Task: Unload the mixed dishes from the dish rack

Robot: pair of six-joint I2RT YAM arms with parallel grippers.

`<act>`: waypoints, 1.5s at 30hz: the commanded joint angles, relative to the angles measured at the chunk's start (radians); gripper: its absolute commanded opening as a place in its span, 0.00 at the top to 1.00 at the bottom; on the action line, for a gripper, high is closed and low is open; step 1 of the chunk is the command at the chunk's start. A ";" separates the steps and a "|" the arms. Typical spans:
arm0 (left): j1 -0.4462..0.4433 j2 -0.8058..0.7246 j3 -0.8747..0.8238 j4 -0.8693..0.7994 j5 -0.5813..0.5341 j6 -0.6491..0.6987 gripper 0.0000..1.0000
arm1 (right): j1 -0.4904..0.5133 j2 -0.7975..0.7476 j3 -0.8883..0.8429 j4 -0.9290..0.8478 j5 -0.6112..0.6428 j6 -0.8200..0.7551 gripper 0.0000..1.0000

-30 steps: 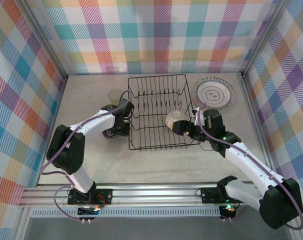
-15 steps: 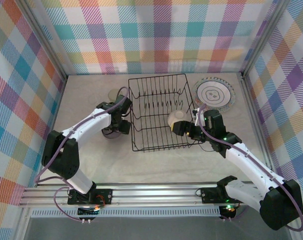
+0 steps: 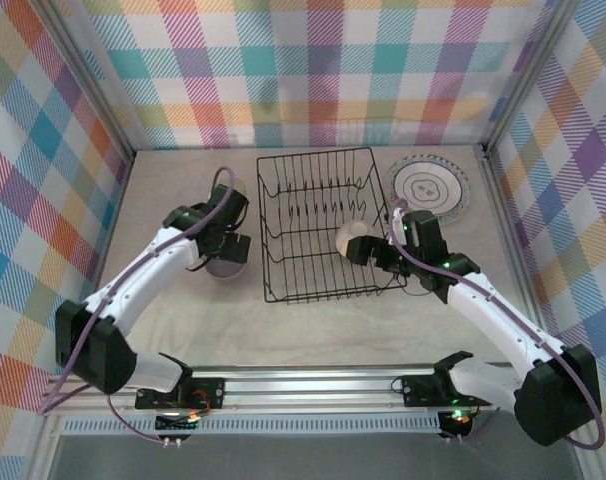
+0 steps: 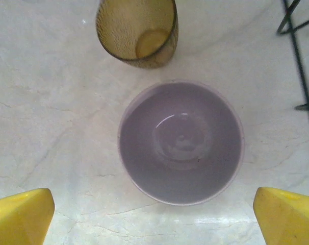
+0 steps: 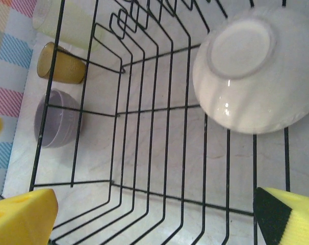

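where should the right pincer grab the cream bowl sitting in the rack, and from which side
Likely the rim. The cream bowl lies tipped in the dish rack, its foot ring facing the right pincer, so the domed back gives little to pinch. Come down from above, one finger either side of the rim, since wires block the sides.

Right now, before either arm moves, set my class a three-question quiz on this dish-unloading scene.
1. True or false: the cream bowl lies inside the dish rack.
2. What sits under the open left gripper? A amber cup; B purple bowl; C pale yellow-green cup.
3. Fill in: seen from above, the ringed plate lies outside the rack, on its ___ side.
Key: 1 true; 2 B; 3 right.
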 commanded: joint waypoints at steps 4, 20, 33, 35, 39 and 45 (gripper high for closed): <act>0.009 -0.236 -0.068 0.132 0.261 -0.122 0.00 | -0.005 0.132 0.140 -0.069 0.100 -0.088 0.01; -0.044 -0.308 -0.166 0.505 0.745 -0.358 0.01 | -0.004 0.423 0.344 -0.087 0.185 -0.161 0.01; -0.078 -0.188 -0.198 0.643 0.782 -0.388 0.02 | 0.013 0.460 0.300 -0.012 0.086 -0.173 0.01; -0.078 -0.173 -0.200 0.654 0.792 -0.394 0.02 | 0.020 0.459 0.291 -0.006 0.061 -0.171 0.01; -0.080 -0.144 -0.199 0.702 0.800 -0.397 0.02 | 0.044 0.458 0.277 -0.013 0.043 -0.176 0.01; -0.080 -0.125 -0.209 0.719 0.803 -0.399 0.03 | 0.050 0.390 0.268 -0.027 0.101 -0.179 0.01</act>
